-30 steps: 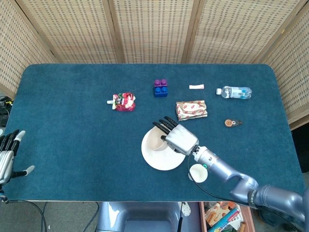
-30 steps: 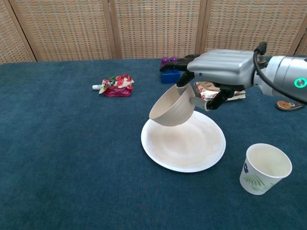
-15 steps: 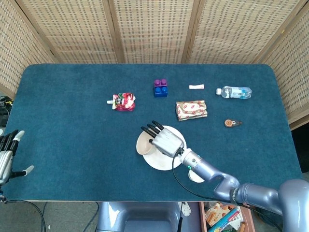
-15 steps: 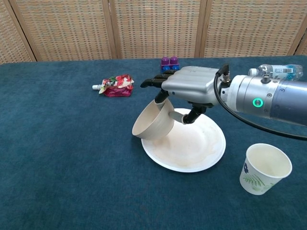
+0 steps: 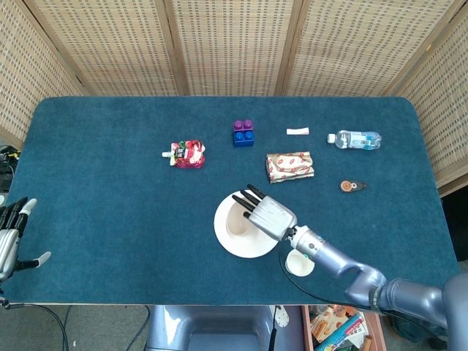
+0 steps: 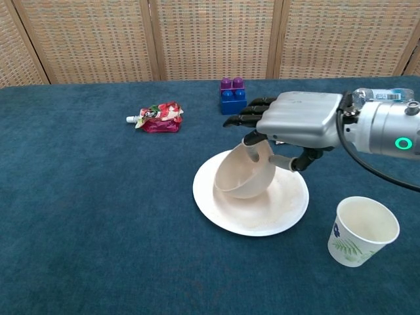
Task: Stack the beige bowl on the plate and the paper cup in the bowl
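The beige bowl sits tilted on the white plate, its lower side touching the plate's middle. My right hand grips the bowl's far rim from above, fingers over the edge. In the head view the right hand covers only the right edge of the bowl on the plate. The paper cup stands upright on the cloth to the right of the plate, also seen as the cup near the table's front edge. My left hand rests open at the far left edge, holding nothing.
A red pouch, purple and blue blocks, a snack packet, a water bottle, a small brown round item and a white slip lie behind the plate. Wicker screens stand behind the table.
My right hand swung the bowl out over the plate's left edge, then back to the right and down; the bowl now rests on the plate's middle. The left hand has not moved.
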